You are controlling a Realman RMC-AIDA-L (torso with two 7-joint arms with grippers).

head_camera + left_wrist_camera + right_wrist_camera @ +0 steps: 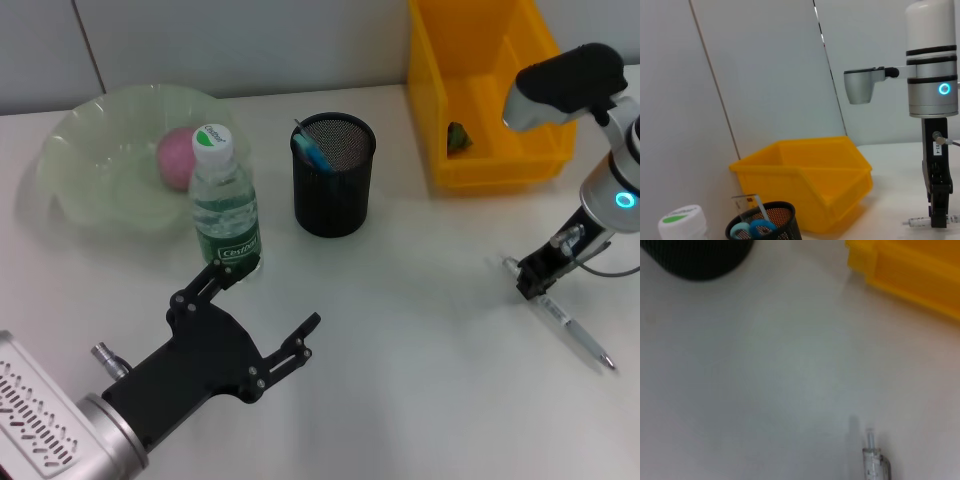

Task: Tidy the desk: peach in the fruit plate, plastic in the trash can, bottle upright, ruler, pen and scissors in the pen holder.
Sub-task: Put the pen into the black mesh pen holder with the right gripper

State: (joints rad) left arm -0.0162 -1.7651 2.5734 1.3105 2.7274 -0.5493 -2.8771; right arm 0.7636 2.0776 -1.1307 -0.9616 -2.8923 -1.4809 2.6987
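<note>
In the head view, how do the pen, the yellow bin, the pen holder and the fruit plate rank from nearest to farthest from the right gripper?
From the right gripper:
1. Pen, on the table right at the gripper tip.
2. Yellow bin, behind the gripper, at the back right.
3. Pen holder, in the middle of the table.
4. Fruit plate, at the far left.

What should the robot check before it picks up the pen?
1. Right gripper down at the pen on the desk: ok.
2. Jaws closing on the pen: ok.
3. Pen holder upright, top open: ok.
4. Room in the holder beside the scissors: cannot tell.
5. Left gripper open by the upright bottle, away from the pen: ok.
6. Peach in the fruit plate: ok.
</note>
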